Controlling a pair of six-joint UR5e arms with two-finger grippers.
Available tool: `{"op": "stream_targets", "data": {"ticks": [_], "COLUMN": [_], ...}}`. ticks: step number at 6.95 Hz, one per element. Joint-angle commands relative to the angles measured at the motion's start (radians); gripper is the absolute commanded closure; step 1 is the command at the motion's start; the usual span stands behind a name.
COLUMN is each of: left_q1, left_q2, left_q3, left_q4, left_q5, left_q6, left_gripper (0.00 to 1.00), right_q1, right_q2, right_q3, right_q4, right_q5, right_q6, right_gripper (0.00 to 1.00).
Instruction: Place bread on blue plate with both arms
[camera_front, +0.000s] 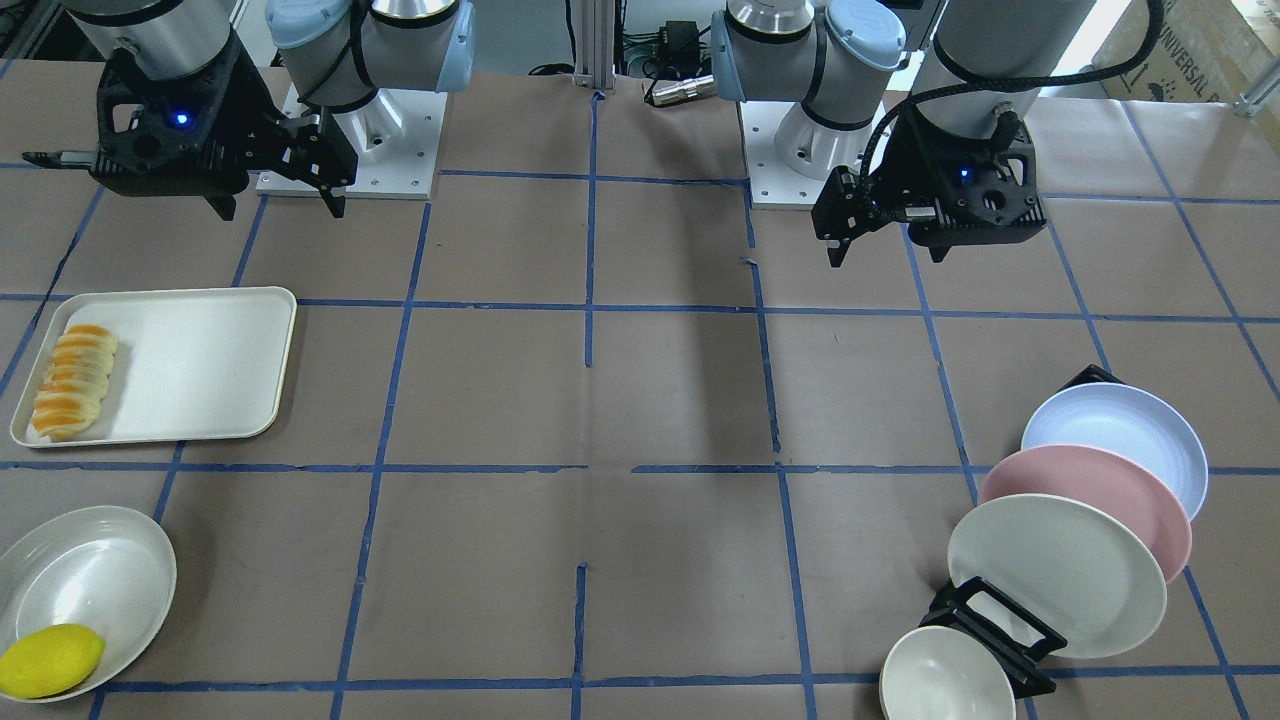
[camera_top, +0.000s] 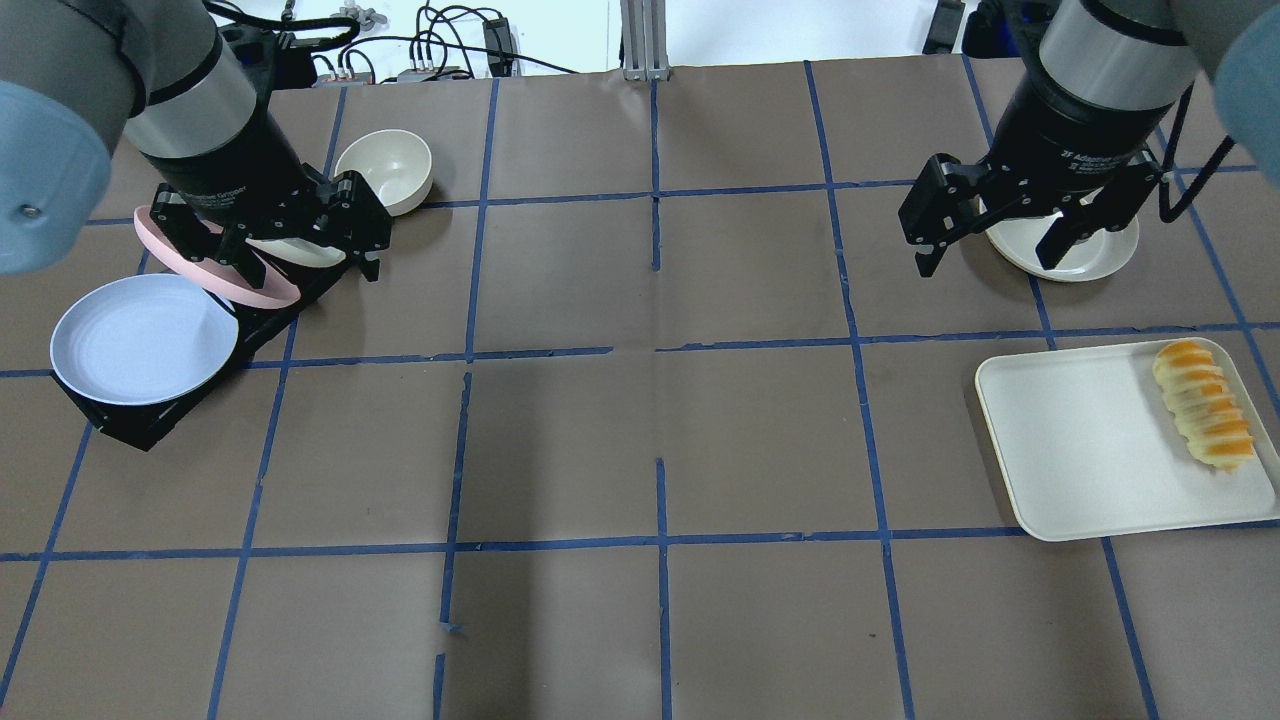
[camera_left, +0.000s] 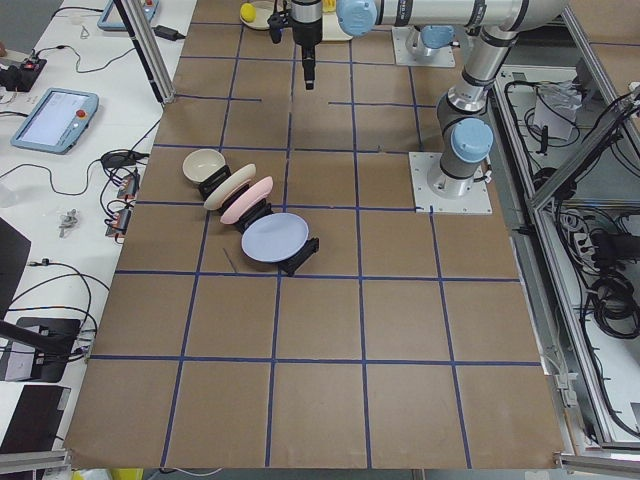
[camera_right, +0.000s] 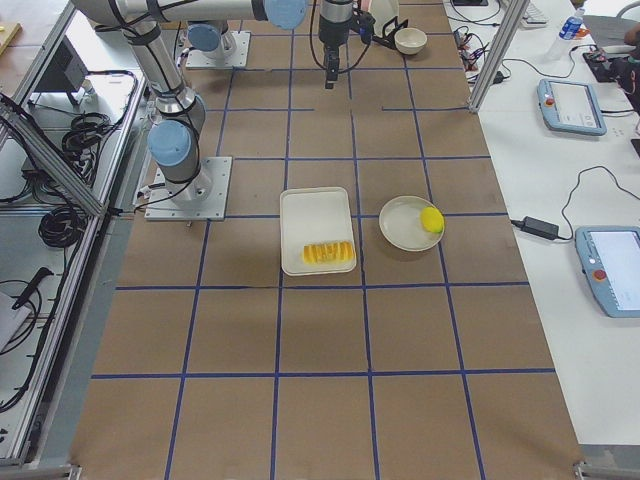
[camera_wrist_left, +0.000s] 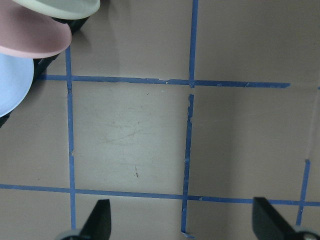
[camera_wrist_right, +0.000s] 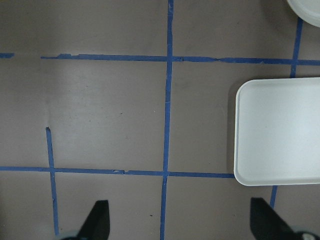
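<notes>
The bread is an orange-and-cream striped loaf. It lies along one edge of a cream tray and also shows in the overhead view. The blue plate leans in a black rack at the end of a row of plates; it also shows in the overhead view and at the edge of the left wrist view. My left gripper hangs open and empty above bare table beside the rack. My right gripper hangs open and empty, beyond the tray. Both wrist views show bare table between spread fingers.
A pink plate and a cream plate lean in the same rack, with a cream bowl at its end. A white plate holds a yellow lemon. Brown paper with blue tape lines covers the table.
</notes>
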Motion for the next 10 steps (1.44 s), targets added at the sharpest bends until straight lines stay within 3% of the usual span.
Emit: {"op": "stream_targets", "data": {"ticks": [1,2,3,5,7,8,10], "left_q1": [0.000,0.000,0.000,0.000,0.002,0.000,0.005], "left_q2": [0.000,0.000,0.000,0.000,0.000,0.000,0.000], "left_q3": [0.001,0.000,0.000,0.000,0.000,0.000,-0.002], "left_q4": [0.000,0.000,0.000,0.000,0.000,0.000,0.000], "left_q5": [0.000,0.000,0.000,0.000,0.000,0.000,0.003], "left_q6": [0.002,0.002,0.002,0.002,0.009,0.009,0.015], "left_gripper": [0.00,0.00,0.00,0.00,0.00,0.00,0.00], "right_q1": [-0.035,-0.104,-0.197,-0.364,-0.474,-0.476,-0.477], "right_q2": [0.006,0.005,0.005,0.015,0.048,0.089,0.227], "right_q3": [0.016,0.053,0.091,0.186,0.362,0.438,0.469], "right_q4": [-0.032,-0.062,-0.095,-0.160,-0.445,-0.594,-0.746], "right_q5": [-0.021,-0.073,-0.058,-0.018,-0.032,-0.064,-0.133], "right_q6": [-0.007,-0.022,-0.138,-0.215,-0.356,-0.374,-0.465], "right_gripper": [0.03,0.09,0.12,0.09,0.08,0.08,0.09]}}
